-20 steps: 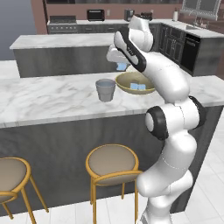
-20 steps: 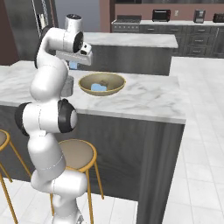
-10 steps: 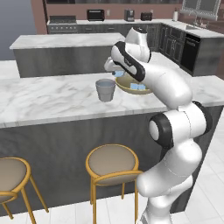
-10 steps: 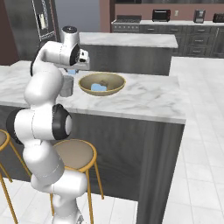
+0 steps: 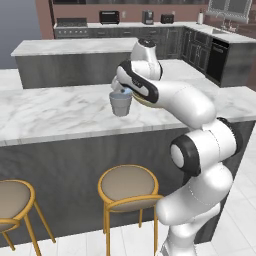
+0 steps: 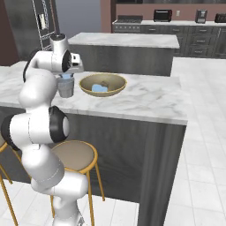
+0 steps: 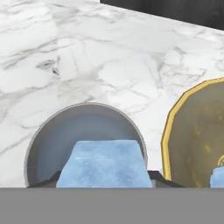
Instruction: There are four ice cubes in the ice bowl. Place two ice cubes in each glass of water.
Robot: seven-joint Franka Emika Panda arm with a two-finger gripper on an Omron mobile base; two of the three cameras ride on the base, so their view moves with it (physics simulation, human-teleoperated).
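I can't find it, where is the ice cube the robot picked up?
The ice cube sits between the fingers in the hand view, right above the open glass, left of the ice bowl.

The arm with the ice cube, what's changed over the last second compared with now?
The gripper has swung from above the ice bowl across to the glass and come down, carrying an ice cube that now hangs over the glass mouth. Bowl, glass and the ice left in the bowl stayed put.
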